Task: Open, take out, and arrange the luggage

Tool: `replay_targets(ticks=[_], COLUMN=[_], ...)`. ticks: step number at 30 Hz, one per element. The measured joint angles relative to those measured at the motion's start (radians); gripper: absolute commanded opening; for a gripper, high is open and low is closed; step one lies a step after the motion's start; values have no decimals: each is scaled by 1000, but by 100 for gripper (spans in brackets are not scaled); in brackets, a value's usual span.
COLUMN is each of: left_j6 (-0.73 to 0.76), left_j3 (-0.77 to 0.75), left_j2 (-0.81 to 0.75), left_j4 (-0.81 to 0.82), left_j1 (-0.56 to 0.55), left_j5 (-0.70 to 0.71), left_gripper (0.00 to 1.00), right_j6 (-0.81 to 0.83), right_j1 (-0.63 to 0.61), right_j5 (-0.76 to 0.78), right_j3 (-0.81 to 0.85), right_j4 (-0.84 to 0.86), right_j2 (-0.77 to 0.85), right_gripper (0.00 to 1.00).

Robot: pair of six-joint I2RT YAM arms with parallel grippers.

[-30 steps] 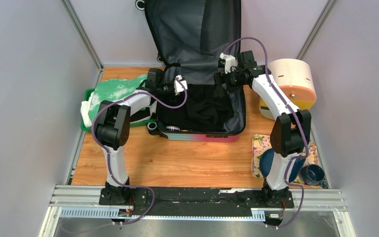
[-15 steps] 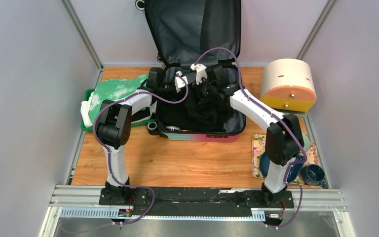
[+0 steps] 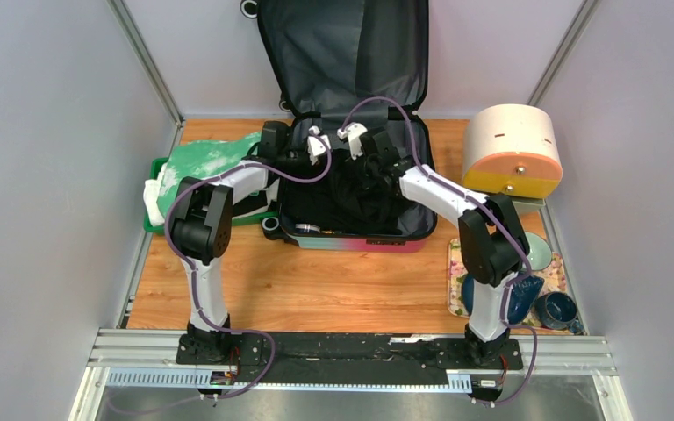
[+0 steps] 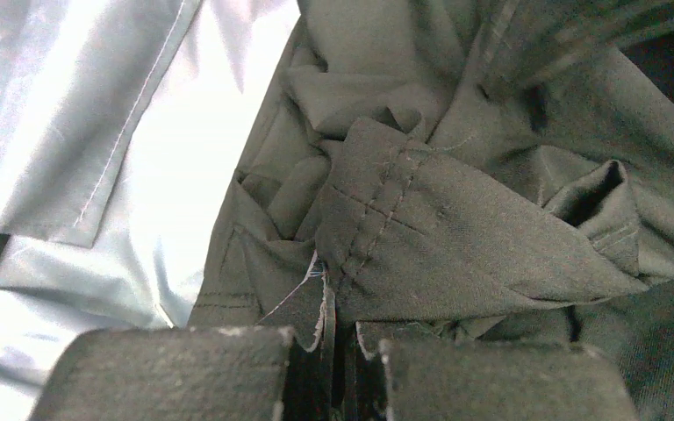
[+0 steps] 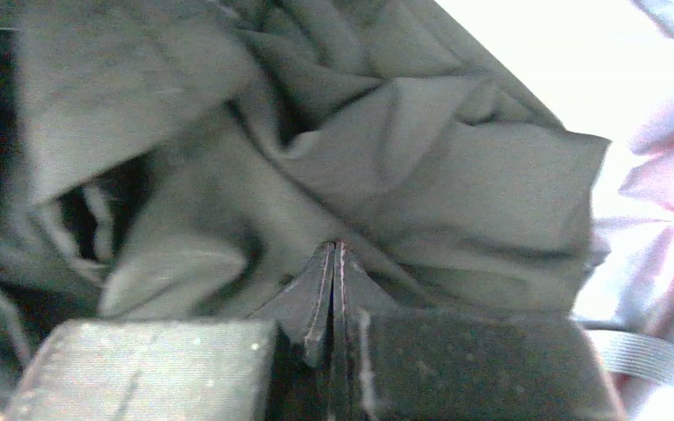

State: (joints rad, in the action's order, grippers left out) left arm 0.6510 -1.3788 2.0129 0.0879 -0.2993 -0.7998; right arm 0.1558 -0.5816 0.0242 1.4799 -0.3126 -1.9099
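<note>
The luggage [image 3: 360, 241] lies open at the back of the table, its dark grey lined lid [image 3: 342, 53] standing against the wall. A crumpled black garment [image 3: 369, 197] fills the lower half. My left gripper [image 3: 326, 160] is inside it, shut on a frayed fold of the garment [image 4: 456, 237]; the cloth runs between its fingers at the left gripper [image 4: 338, 351]. My right gripper [image 3: 358, 165] is close beside it, shut. In the right wrist view the right gripper [image 5: 333, 289] has its tips together against the garment [image 5: 421, 167]; whether cloth is pinched there does not show.
A green tray [image 3: 160, 167] holding green-and-white cloth [image 3: 206, 162] sits left of the suitcase. A cream-and-orange round container [image 3: 513, 145] stands to the right. A floral mat [image 3: 461, 263] with blue dishes and a blue cup [image 3: 557, 309] lies near the right arm.
The right arm moved a little left and down within the case, next to the left gripper, and its jaws went from open to shut. The left arm stayed put.
</note>
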Motion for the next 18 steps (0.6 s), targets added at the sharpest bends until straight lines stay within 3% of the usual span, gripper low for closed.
replay_targets(ticks=[3,11,13,15,18], left_j6=[50,277,338,400,487], left_j3=[0,-66,-94,-115,-138], left_j2=[0,13,21,29,45], left_j4=[-11,-198,-258,-316,-408], left_j1=[2,-6,-9,-13,-24], left_j5=[-37,-106,-114,-115,-107], left_gripper=[20,39,47,52,55], right_j6=[47,125,130,130,131], right_j1=[34,108,113,119,131], right_j5=[21,27,19,-2,-36], right_j3=[0,0,3,15,43], right_j4=[-1,-16,-38,-72,-114], right_j2=[0,0,0,0,0], right_gripper=[0,1,8,22,30])
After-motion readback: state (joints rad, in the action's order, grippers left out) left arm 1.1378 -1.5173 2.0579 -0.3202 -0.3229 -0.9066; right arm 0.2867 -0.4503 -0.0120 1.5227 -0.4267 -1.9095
